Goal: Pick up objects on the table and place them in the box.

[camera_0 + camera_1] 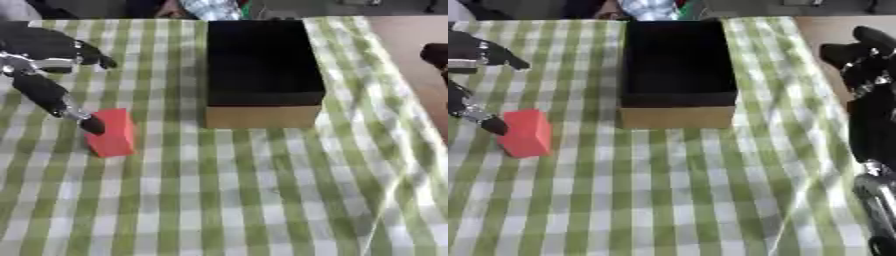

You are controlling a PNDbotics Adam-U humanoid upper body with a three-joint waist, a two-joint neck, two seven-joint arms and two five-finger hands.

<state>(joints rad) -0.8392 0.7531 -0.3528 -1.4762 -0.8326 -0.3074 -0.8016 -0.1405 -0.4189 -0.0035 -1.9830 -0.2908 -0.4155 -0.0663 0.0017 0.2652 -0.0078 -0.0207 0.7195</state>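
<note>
Left hand (48, 60) is the nearer one by far. It sits at the left edge of the desk (262, 200), fingers spread and mostly straight, holding nothing. One long digit reaches down-right and its tip touches the top-left edge of the red block (112, 134), or is just at it; can't tell for sure.

Block lies down-right of the palm, near-left part of the desk. It stands slightly taller than wide, long axis running roughly toward/away from the robot w/ a small tilt.

Box (262, 116) is well apart to the block's right, open top, dark inside, nothing visible in it.

Right hand (868, 60) is off at the far right edge, fingers look relaxed, empty, much farther from the block.

Judgement: grasp not made yet. Left hand needs to come down-right and close across the block's short axis, then carry it right to the box.
</note>
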